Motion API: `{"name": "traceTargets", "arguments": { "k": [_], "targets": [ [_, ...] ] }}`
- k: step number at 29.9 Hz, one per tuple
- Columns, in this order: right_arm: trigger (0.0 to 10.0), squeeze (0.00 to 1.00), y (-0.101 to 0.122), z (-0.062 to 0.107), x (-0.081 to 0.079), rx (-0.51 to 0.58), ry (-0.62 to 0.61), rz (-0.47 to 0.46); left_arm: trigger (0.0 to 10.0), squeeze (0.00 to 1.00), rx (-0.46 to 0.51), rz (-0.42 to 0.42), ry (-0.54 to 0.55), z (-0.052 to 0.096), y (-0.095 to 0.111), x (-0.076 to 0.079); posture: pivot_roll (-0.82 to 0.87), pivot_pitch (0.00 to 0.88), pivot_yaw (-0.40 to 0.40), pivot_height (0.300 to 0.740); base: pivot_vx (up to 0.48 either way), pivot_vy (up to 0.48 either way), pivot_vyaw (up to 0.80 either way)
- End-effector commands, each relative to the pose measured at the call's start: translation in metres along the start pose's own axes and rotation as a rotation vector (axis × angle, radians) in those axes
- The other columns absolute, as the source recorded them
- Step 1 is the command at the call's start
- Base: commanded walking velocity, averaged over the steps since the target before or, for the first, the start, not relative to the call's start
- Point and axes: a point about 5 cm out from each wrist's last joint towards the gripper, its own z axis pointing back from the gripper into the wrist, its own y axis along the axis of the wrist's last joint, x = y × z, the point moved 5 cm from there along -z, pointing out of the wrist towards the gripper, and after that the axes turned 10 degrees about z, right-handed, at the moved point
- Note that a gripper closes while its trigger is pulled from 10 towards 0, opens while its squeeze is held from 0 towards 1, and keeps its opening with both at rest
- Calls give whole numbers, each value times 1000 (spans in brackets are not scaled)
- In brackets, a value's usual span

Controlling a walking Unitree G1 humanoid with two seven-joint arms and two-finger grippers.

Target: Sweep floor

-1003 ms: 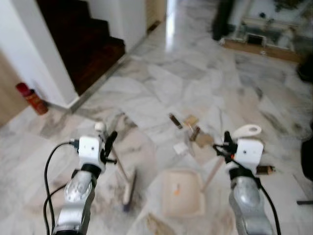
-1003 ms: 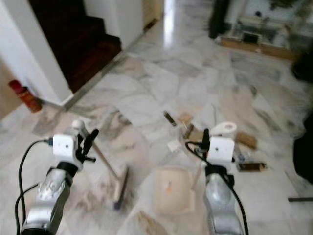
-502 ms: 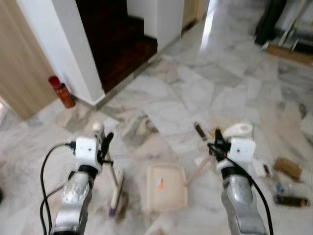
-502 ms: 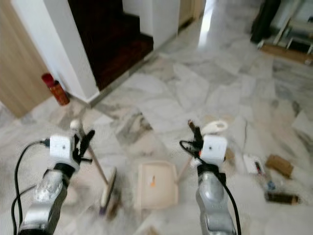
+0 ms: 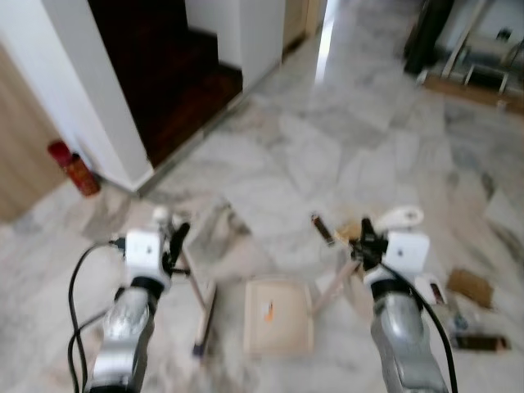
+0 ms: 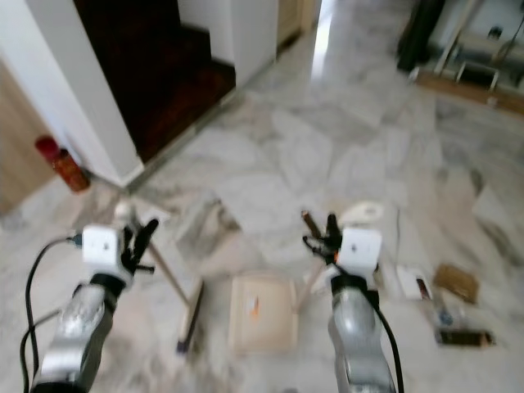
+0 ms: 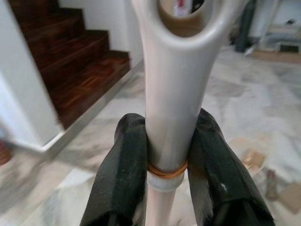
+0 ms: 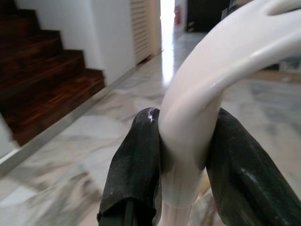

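On a grey-veined white marble floor, a cream rectangular plastic dustpan is lying flat, and everything else is grouping around it. Far behind the dustpan, a dark wooden staircase is rising between white walls, with a red cylinder standing at the wall's foot. Beside the dustpan, on the staircase side, a short broom with a pale wooden handle and a dark bristle head is leaning with its bristles on the floor. On the other side of the dustpan, scraps of brown cardboard and small litter are lying scattered, well apart from the pan's mouth.

The left gripper is clamping the broom's white plastic top; the left wrist view shows both black fingers pressing that grip just below its hanging loop. The right gripper is clenching the dustpan's long handle at its curved white end, the shaft slanting down to the pan.

Both tools are looking light and rigid, yet their glossy plastic grips may be slippery, so holding high likely lets the heads swing; a firm squeeze seems wise.
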Motion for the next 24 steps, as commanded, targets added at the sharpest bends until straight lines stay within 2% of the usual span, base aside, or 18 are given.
{"name": "traceTargets", "arguments": {
  "k": [1, 18, 24],
  "targets": [
    [10000, 0, 11, -3, 2, 43, -11, 2, 10000, 0, 48, -13, -13, -2, 12, 1, -13, 101, -7, 740, 330, 0, -800],
    [10000, 0, 12, -3, 0, 44, -11, 5, 10000, 0, 50, -14, -20, -3, 13, 1, -12, 98, -4, 740, 331, 0, -783],
    [10000, 0, 13, -3, 2, 57, -19, 0, 10000, 0, 48, -16, -19, -3, 13, 0, -11, 104, -4, 740, 331, 0, 0]
  ]
}}
